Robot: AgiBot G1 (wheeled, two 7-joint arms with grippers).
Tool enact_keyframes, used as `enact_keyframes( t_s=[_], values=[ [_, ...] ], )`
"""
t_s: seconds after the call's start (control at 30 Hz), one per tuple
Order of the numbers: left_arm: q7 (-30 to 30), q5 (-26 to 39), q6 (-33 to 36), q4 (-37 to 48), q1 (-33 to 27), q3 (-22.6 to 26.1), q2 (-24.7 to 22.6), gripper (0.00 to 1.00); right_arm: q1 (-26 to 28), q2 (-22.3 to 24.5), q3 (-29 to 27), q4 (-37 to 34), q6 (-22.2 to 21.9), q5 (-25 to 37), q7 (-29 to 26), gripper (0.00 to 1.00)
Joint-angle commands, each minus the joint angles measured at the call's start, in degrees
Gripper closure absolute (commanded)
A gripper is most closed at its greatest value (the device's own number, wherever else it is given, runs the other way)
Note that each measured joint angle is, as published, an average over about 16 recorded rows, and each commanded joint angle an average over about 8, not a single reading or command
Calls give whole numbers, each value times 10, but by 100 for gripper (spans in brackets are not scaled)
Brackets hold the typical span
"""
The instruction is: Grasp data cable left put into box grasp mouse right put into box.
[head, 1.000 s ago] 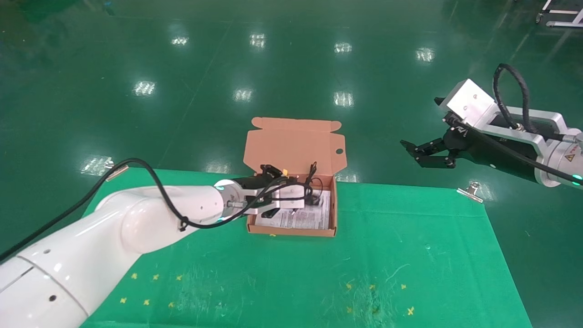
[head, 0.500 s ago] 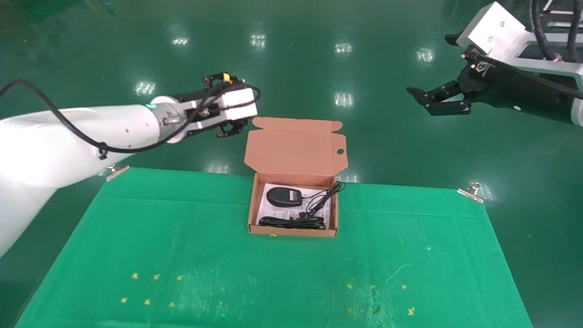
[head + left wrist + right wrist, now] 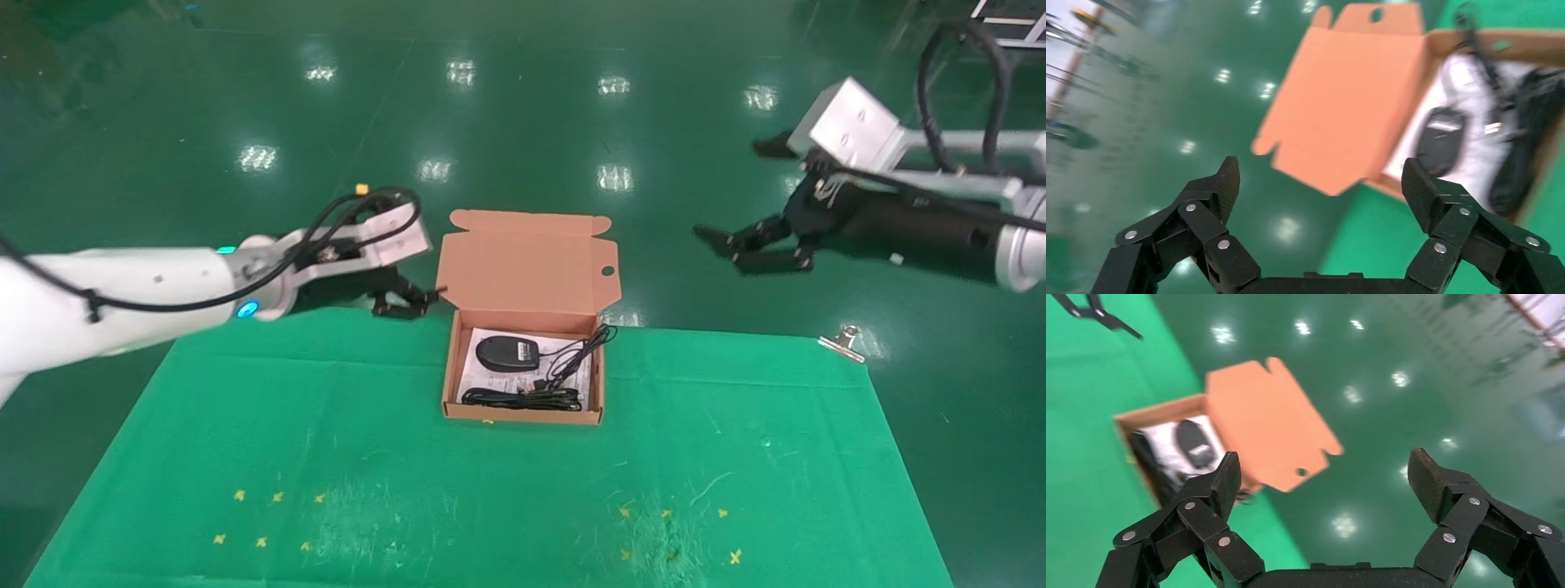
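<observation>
Both hands, left (image 3: 409,300) and right (image 3: 739,249), gape empty; black mouse (image 3: 507,353) lies in the box (image 3: 523,412).

My way down into the box (image 3: 523,412) is free from above — its folded-back lid (image 3: 527,261) blocks nothing; mouse (image 3: 507,353) and data cable (image 3: 523,398) fill the floor.

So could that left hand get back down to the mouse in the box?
Probably yes. The left hand hovers open beside the box, whose lid stands open, and nothing covers the mouse.
</observation>
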State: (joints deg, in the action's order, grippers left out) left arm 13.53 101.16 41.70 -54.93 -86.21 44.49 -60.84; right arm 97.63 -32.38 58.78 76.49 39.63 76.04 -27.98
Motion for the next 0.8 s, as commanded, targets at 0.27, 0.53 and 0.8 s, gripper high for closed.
enact_keyframes(
  t_s=[0.27,0.53,0.8],
  values=[
    [-5,-114,85,-36,48,-55,50,0,-67,-5,-80,-5,86,-64,32,0],
    [-10,-216,161,-68,90,-104,94,0,-127,-9,-151,-10,162,-120,61,0],
    [-14,-299,222,-94,124,-143,130,0,-175,-13,-208,-14,224,-166,84,0]
  ],
)
